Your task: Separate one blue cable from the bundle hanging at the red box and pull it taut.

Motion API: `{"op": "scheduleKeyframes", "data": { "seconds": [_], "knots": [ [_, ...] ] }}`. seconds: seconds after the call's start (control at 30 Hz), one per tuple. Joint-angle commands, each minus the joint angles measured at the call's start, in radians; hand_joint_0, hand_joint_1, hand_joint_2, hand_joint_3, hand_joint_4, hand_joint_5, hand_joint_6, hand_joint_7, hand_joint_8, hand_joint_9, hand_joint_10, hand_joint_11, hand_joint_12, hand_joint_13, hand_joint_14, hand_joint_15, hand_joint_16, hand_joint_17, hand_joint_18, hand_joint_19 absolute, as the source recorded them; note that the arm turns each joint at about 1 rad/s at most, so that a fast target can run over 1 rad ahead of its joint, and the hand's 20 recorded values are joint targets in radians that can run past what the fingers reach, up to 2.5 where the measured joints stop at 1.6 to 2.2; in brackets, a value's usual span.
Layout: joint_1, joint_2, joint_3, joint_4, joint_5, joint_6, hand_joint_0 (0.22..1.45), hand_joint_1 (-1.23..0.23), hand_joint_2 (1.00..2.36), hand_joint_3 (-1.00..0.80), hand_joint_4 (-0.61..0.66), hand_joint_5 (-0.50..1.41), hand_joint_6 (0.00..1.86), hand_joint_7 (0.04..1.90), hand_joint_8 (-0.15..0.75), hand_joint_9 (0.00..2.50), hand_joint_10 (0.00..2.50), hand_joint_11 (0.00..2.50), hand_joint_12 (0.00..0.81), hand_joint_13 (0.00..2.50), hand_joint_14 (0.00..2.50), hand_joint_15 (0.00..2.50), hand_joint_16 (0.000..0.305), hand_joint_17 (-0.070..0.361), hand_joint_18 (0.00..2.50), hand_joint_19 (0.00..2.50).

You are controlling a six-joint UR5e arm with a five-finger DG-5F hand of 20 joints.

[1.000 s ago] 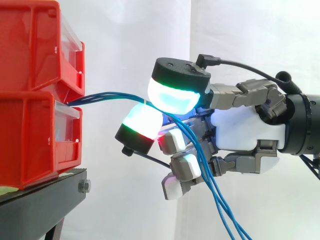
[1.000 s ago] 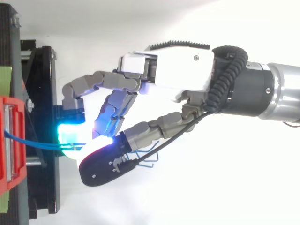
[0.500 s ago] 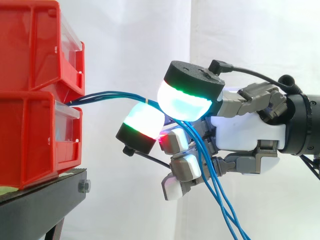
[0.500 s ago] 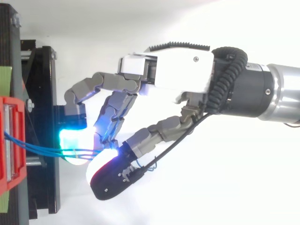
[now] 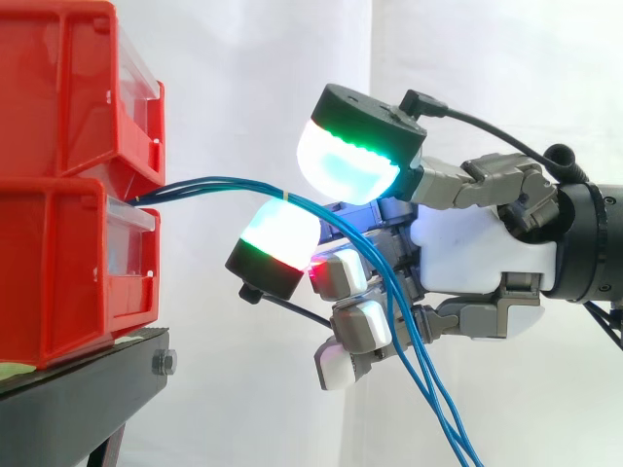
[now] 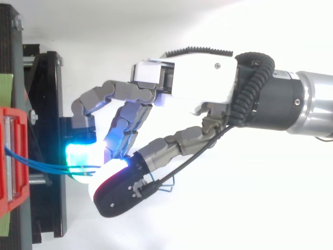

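White curtain point(image 5: 243, 58); blue cables point(image 5: 209, 181) cut off below.

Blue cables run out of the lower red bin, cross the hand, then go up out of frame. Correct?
No. The side view shows the blue cables leave the lower red bin, cross the hand, then hang down out of frame, not up.

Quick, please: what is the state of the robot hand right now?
The robot hand: cannot be told; blue cables pass through it, grip unclear.
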Motion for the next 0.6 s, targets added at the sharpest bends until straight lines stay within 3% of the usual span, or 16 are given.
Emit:
{"op": "scheduleKeyframes", "data": {
  "seconds": [0.0, 0.2, 0.57],
  "knots": [
    [0.000, 0.000, 0.000, 0.000, 0.000, 0.001, 0.66, -0.75, 1.01, -0.33, 0.14, -0.17, 0.74, 1.12, 0.348, 1.05, 0.02, 0.82, 0.432, 1.08, 0.02, 0.67, 0.046, 0.104, 0.94, 0.59],
    [0.000, 0.000, 0.000, 0.000, 0.000, 0.001, 0.71, -0.84, 1.02, -0.27, 0.14, -0.18, 0.76, 1.06, 0.346, 1.04, 0.02, 0.83, 0.431, 1.07, 0.02, 0.68, 0.047, 0.105, 0.95, 0.58],
    [0.000, 0.000, 0.000, 0.000, 0.000, 0.002, 0.80, -0.93, 1.00, -0.47, 0.15, -0.20, 0.84, 1.07, 0.346, 1.04, 0.02, 0.84, 0.430, 1.09, 0.02, 0.68, 0.046, 0.103, 0.96, 0.56]
  ]
}}
